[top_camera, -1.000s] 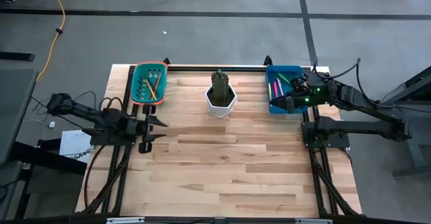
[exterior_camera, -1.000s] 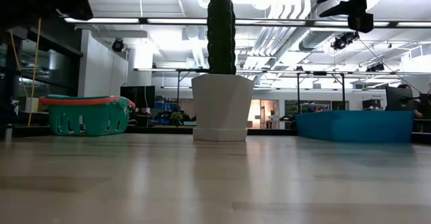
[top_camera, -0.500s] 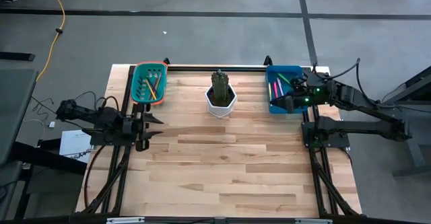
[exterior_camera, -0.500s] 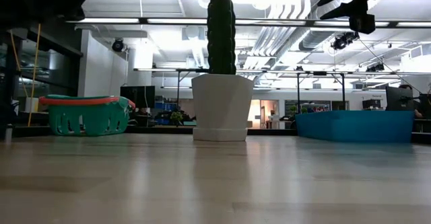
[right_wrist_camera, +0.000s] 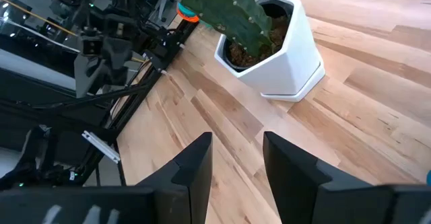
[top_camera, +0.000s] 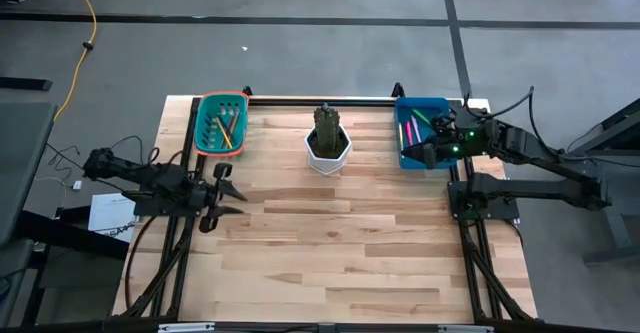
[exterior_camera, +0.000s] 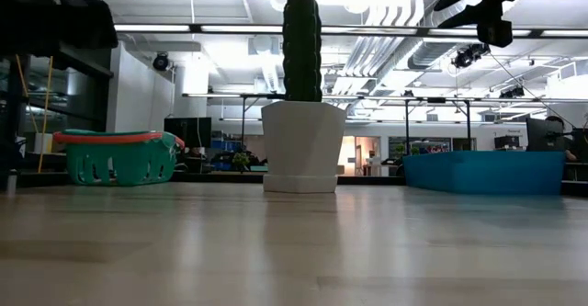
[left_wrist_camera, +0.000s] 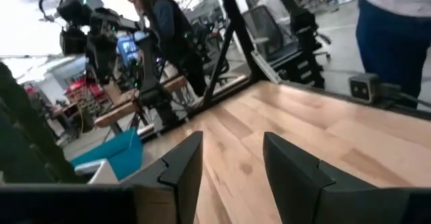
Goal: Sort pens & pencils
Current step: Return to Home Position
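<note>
Left gripper (top_camera: pixel 229 190): hovering over the left side of the table (top_camera: pixel 330 243), fingers partly open, holding nothing.
Right gripper (top_camera: pixel 416 154): hanging above the blue bin (top_camera: pixel 441 104), fingers standing apart, gripping nothing.
Pencils (top_camera: pixel 225 129): lying in the green basket (top_camera: pixel 203 107).
Pens (top_camera: pixel 407 131): lying in the blue bin.

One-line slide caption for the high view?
Pencils in green bin, pens in blue bin, cactus pot between; left claw open over table's left edge, right claw over blue bin.
</note>
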`<move>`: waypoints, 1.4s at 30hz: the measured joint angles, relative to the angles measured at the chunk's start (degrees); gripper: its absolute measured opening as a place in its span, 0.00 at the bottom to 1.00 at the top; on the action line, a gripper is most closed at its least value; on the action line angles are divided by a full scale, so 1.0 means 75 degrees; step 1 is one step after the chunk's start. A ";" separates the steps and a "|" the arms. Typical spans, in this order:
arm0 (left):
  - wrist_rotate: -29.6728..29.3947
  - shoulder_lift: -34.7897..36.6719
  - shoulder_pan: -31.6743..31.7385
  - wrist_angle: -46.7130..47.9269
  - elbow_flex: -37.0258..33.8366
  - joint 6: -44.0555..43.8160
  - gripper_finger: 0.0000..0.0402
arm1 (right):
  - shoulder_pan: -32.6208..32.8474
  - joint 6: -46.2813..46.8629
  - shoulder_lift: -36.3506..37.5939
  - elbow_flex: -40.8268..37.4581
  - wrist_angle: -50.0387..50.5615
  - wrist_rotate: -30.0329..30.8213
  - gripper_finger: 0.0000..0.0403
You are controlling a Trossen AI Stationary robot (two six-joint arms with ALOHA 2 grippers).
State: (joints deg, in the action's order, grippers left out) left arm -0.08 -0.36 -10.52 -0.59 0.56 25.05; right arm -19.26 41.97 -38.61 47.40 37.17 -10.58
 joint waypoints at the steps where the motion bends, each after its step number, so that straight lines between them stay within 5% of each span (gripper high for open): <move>1: 0.0064 0.0004 0.0000 -0.0028 0.0001 0.0007 0.35 | 0.0000 -0.0022 -0.0003 0.0000 0.0015 0.0010 0.31; 8: 0.0035 -0.0059 0.0003 -0.0001 0.0003 0.0086 0.35 | 0.0000 -0.0054 0.0000 0.0000 0.0051 -0.0036 0.31; 16: 0.0023 -0.0059 0.0003 -0.0008 0.0003 0.0083 0.35 | -0.0102 0.0400 0.0355 0.0507 -0.1757 -0.1443 0.31; 27: 0.0012 -0.0059 0.0003 -0.0010 0.0003 0.0083 0.36 | -0.0100 -0.1421 0.2322 0.2417 -0.1445 -0.0411 0.31; 33: 0.0012 -0.0059 0.0003 -0.0010 0.0003 0.0083 0.36 | -0.0100 -0.2454 0.3033 0.1685 -0.2801 -0.0582 0.31; 42: 0.0012 -0.0059 0.0003 -0.0013 0.0003 0.0080 0.36 | -0.0097 -0.2004 0.4779 -0.1375 -0.5623 -0.0614 0.31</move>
State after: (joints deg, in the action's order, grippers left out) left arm 0.01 -0.80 -10.50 -0.69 0.58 25.65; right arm -19.99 26.94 -2.77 37.09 -5.00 -15.18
